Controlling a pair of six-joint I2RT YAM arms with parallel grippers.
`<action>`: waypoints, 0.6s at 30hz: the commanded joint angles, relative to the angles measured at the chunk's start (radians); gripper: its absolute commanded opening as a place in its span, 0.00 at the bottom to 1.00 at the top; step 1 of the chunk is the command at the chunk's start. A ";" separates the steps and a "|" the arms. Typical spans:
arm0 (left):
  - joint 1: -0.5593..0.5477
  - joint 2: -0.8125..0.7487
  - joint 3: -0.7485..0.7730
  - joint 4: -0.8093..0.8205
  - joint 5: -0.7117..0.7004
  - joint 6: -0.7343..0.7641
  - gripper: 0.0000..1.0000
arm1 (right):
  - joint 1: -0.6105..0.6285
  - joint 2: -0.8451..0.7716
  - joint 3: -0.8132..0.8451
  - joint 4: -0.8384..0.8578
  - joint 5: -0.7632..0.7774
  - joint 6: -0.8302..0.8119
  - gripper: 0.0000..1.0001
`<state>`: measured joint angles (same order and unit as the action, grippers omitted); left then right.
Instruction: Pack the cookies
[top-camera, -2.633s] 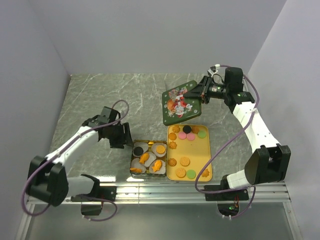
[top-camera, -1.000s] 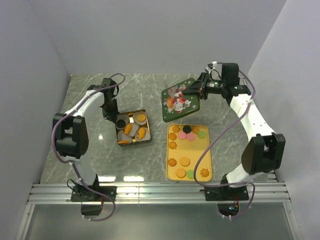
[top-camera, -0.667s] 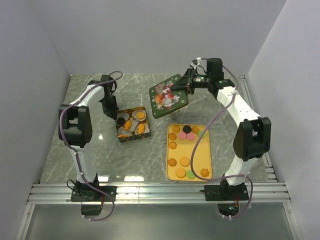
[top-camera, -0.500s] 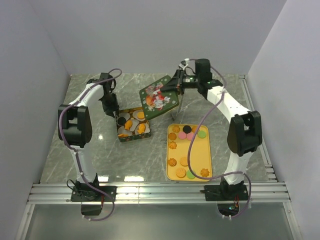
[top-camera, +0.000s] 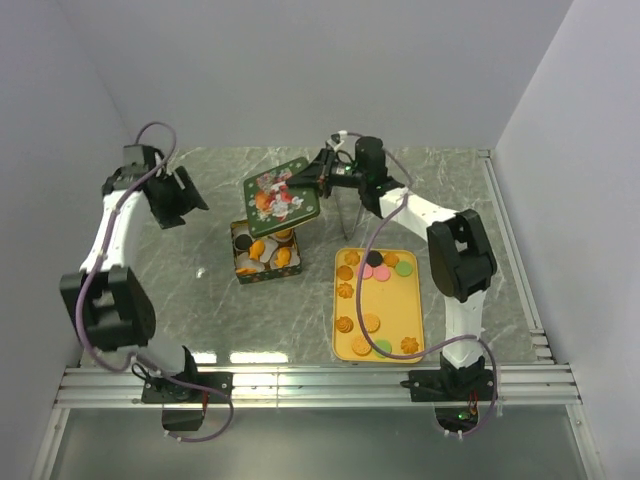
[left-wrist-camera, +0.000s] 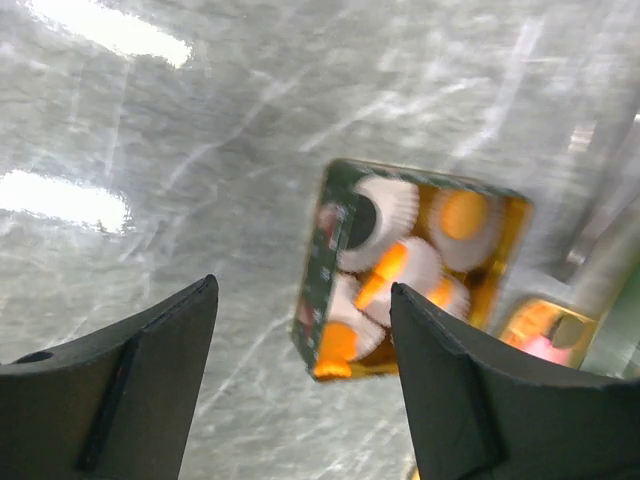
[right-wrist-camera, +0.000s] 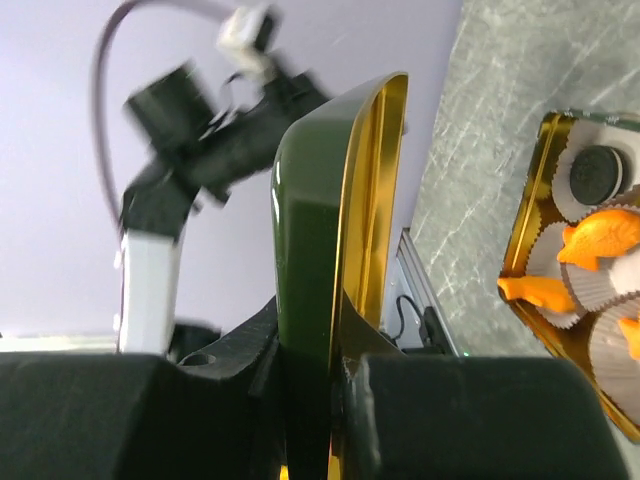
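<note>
The green cookie tin (top-camera: 266, 262) stands on the marble table, holding orange and black cookies (top-camera: 262, 250) in white paper cups. Above its far side hangs the decorated green lid (top-camera: 279, 190), tilted, with my right gripper (top-camera: 316, 184) shut on its right edge. The right wrist view shows the lid (right-wrist-camera: 320, 240) edge-on between the jaws of the right gripper (right-wrist-camera: 335, 370), with the tin (right-wrist-camera: 545, 215) below. My left gripper (top-camera: 178, 203) is open and empty, well left of the tin. In the left wrist view the tin (left-wrist-camera: 322, 270) lies beyond the left gripper (left-wrist-camera: 302, 295).
A yellow tray (top-camera: 396, 300) with several loose cookies (top-camera: 371, 322) lies right of the tin. My right arm (top-camera: 420, 212) reaches across above the tray's far end. Grey walls close the left, back and right. A metal rail (top-camera: 320, 382) runs along the near edge.
My left gripper opened wider, rose and drew back to the left. My right arm carried the lid leftward until it hangs over the tin.
</note>
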<state>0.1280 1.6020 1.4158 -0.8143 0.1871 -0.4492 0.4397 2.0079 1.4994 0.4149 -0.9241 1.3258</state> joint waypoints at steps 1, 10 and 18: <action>0.036 -0.132 -0.116 0.128 0.185 -0.019 0.75 | 0.053 0.021 -0.034 0.140 0.097 0.097 0.00; 0.067 -0.303 -0.391 0.384 0.515 -0.045 0.81 | 0.128 0.140 0.019 0.138 0.145 0.115 0.00; 0.068 -0.212 -0.489 0.472 0.546 -0.060 0.81 | 0.146 0.204 0.039 0.136 0.148 0.124 0.00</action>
<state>0.1913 1.3678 0.9245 -0.4290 0.6819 -0.5102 0.5739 2.1941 1.4853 0.4866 -0.7921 1.4425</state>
